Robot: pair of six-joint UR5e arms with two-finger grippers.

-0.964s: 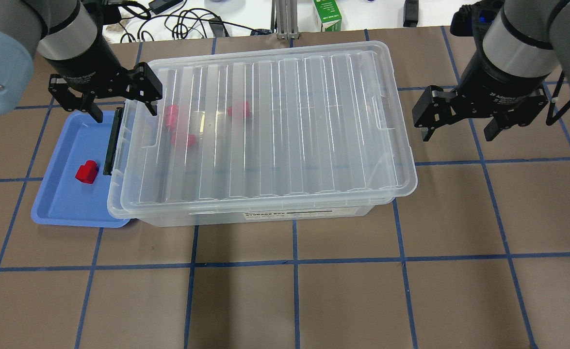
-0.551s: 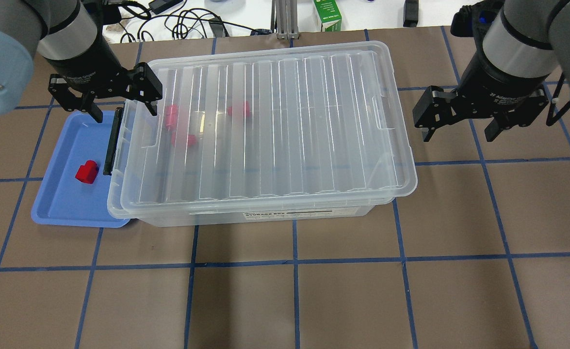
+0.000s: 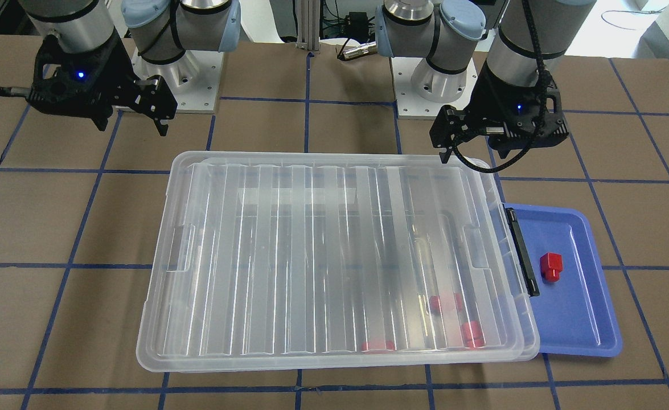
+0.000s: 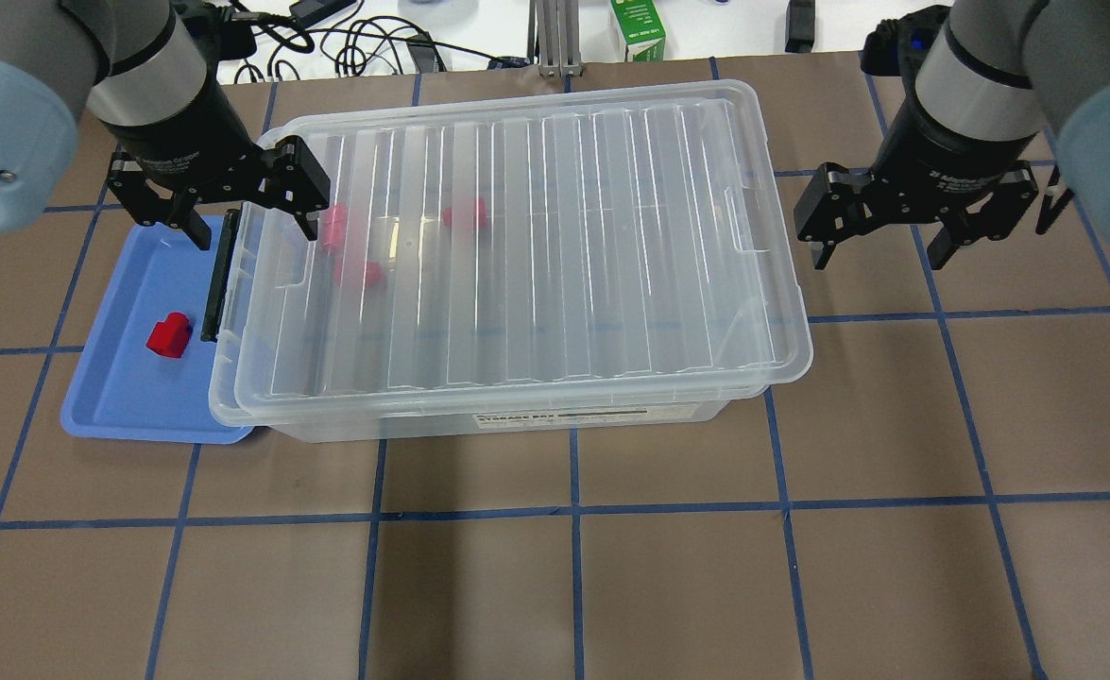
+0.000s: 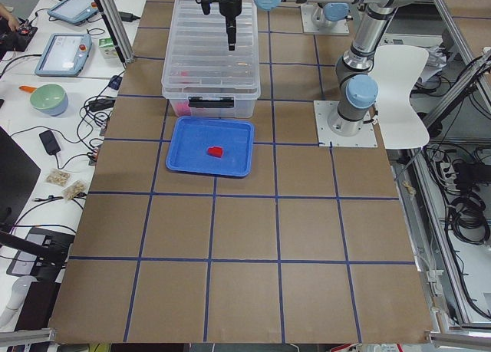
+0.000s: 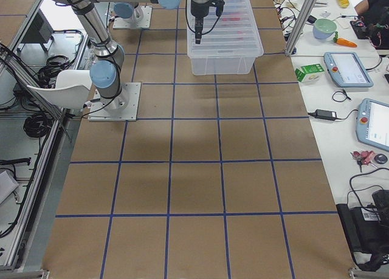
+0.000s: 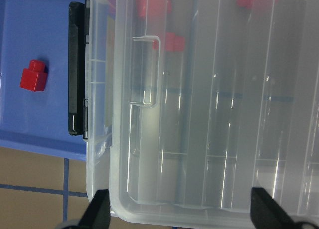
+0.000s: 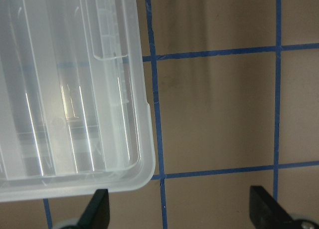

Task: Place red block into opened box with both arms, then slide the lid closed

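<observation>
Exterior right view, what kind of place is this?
Probably a robotics lab workcell: two jointed arms bolted onto a table marked with a blue tape grid, with teach pendants and cables on the white bench beside it.

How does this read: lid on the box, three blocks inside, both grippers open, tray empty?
The tray is not empty: one red block lies on it, clear in the overhead view. The rest holds.
</observation>
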